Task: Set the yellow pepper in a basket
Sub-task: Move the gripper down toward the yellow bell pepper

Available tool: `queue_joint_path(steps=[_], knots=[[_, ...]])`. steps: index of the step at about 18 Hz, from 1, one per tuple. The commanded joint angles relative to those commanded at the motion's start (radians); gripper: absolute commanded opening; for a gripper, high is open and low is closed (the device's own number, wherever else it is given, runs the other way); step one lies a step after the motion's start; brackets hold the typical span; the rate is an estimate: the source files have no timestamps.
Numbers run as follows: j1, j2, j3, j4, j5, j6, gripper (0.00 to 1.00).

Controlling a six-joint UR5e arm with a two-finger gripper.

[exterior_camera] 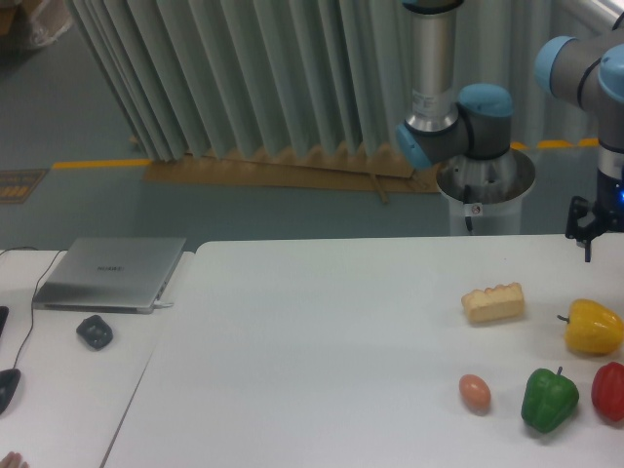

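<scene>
Gripper (588, 237) hangs at the far right edge of the view, above the desk (331, 322) and up beyond the yellow pepper (594, 327); it is small and dark, and I cannot tell whether its fingers are apart or together.

Nearest the camera sit an egg (475, 392), a green pepper (549, 399) and a red pepper (610, 391) cut by the frame. Behind them the yellow pepper rests on the desk near the right edge, glossy, with a short dark stem pointing left. Further left lies a piece of bread (493, 302).

No basket is visible, so the drop point is unknown. The glossy, rounded skin may slip from a poor grasp, and a low approach could knock the nearby red pepper.
</scene>
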Motion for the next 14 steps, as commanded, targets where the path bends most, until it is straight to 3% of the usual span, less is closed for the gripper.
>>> queue_joint_path(steps=[4,14], knots=[[-0.001,0.0,-0.003,-0.021,0.115,0.105,1.0],[-0.024,0.002,-0.006,-0.024,0.11,0.113,1.0]])
